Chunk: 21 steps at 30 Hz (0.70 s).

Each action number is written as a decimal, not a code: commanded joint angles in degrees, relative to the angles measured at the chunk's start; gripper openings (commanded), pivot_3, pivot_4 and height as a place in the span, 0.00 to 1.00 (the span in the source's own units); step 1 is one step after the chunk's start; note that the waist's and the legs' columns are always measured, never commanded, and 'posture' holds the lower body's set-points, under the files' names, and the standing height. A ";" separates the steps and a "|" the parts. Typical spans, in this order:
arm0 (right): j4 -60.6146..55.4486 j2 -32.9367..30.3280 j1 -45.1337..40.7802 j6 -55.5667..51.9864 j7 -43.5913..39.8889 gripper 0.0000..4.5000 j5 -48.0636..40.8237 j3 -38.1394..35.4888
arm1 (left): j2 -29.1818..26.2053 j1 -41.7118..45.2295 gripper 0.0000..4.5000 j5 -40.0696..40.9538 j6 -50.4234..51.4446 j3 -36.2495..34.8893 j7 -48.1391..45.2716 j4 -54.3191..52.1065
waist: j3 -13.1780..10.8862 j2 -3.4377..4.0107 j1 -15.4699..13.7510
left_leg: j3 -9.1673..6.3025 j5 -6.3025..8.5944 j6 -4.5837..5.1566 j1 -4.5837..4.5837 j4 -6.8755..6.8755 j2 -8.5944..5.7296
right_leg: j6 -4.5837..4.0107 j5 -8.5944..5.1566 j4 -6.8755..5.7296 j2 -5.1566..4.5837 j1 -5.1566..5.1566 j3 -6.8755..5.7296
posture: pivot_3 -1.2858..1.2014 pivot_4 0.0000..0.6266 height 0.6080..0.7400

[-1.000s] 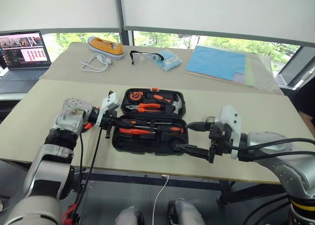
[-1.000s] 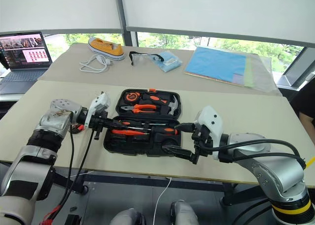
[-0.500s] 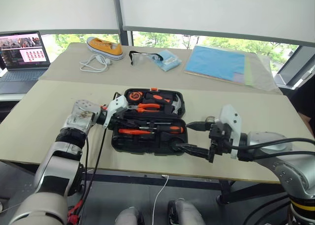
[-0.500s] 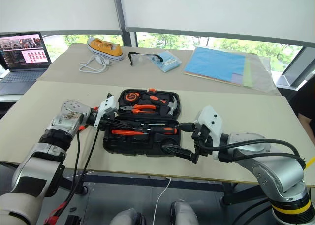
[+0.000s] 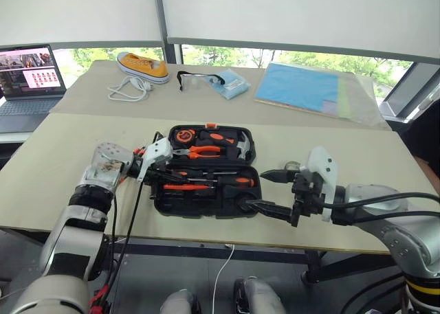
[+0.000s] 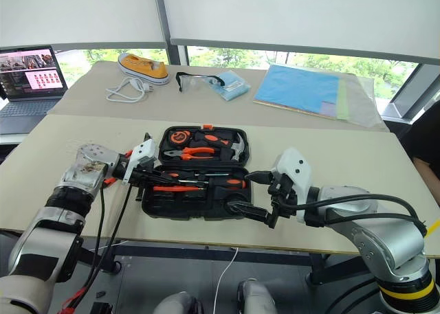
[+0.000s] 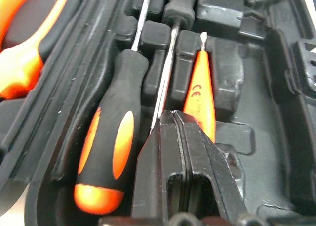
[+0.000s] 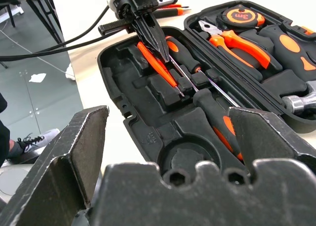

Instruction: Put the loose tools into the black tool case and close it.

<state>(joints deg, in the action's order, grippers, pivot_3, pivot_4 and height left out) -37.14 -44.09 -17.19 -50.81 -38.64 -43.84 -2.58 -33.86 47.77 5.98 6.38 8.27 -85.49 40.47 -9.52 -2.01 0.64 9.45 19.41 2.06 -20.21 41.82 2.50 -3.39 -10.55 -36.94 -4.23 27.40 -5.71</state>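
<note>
Two hinged halves of the black tool case (image 5: 206, 205) lie open flat on the beige table (image 5: 48, 163), each of matte moulded plastic with tool-shaped recesses. Its far half holds a round orange tape measure (image 5: 183, 135) marked "3m", orange-handled pliers (image 5: 203, 150) and a steel hammer (image 5: 245, 146). Its near half holds two long screwdrivers, one (image 7: 116, 132) with its black-orange rubbery handle toward the left gripper and the other (image 8: 217, 118) reversed, plus a slim all-orange tester screwdriver (image 7: 201, 95) stamped "CE", seated in its slot beside them. A round recess (image 8: 185, 159) at the case's near right corner has nothing in it.

The left gripper (image 5: 165, 175) is clenched, its black fingers (image 7: 180, 152) pressed together with nothing between them, their tip just over the tester's handle. The right gripper (image 5: 265, 192) stands spread wide and released, just right of the case's near half. Beyond, on the farther table, lie a yellow sneaker (image 5: 141, 64), clear safety glasses (image 5: 199, 79), and blue paper sheets (image 5: 302, 87), with an open laptop (image 5: 27, 77) on a separate white surface to the left
</note>
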 commanded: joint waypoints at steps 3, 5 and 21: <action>-1.32 0.34 -0.19 1.33 0.19 1.00 0.21 -0.48 | -0.41 -1.90 0.01 4.15 4.28 -3.23 2.23 -8.86 | 0.00 0.00 -0.07 | 0.00 0.00 0.00 0.00 0.00 -0.01 | 0.01 0.01 0.00 -0.02 0.00 0.01 | 0.52 0.24 0.84; -1.25 0.38 -0.17 1.35 0.20 1.00 0.34 -0.39 | -0.62 -3.39 0.01 4.67 5.75 -3.20 2.72 -11.12 | 0.00 0.00 -0.10 | 0.00 0.00 0.00 0.01 0.00 -0.02 | 0.01 0.01 0.00 -0.02 0.00 0.01 | 0.52 0.24 0.84; -1.30 0.59 0.37 1.25 0.36 1.00 0.71 0.15 | -2.23 -13.99 0.01 0.30 -0.07 -0.75 9.56 -14.49 | 0.08 0.06 0.05 | 0.02 0.01 0.00 0.40 -0.03 0.02 | 0.06 -0.03 -0.01 -0.06 -0.31 0.07 | 0.52 0.24 0.84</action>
<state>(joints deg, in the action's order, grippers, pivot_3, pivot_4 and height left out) -37.10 -43.46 -16.88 -50.81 -38.46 -43.36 -1.46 -35.29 35.75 7.35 6.00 6.67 -76.70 25.26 -9.43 -1.95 0.69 9.48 19.41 2.06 -19.75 41.79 2.52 -3.32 -10.58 -36.96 -4.30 27.05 -5.62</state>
